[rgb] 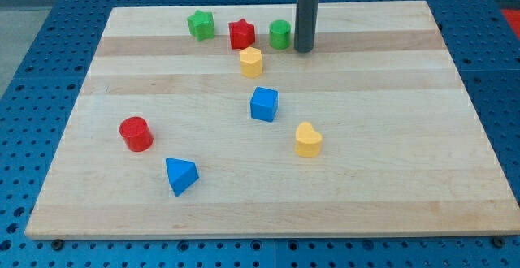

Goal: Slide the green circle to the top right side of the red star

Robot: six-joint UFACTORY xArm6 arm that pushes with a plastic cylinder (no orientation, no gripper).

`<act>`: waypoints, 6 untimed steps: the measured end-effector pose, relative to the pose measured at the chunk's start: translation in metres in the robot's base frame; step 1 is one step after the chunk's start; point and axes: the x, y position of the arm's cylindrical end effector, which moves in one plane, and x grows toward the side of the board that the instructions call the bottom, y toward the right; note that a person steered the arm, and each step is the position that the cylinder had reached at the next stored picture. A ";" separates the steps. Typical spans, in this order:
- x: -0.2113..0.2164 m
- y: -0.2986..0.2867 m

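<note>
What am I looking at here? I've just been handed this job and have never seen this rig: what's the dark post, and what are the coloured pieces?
One camera looks down at a wooden board on a blue perforated table. The dark post is the arm's rod; it holds nothing and only pushes. My tip rests on the board just to the view's right of the green circle. The red star sits left of that circle, then a green star. Below them lie a yellow hexagon-like block, a blue cube, a yellow heart, a red cylinder and a blue triangle.
</note>
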 end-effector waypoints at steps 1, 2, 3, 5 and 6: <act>-0.013 0.000; -0.013 0.000; -0.020 -0.020; -0.031 -0.051; -0.026 -0.064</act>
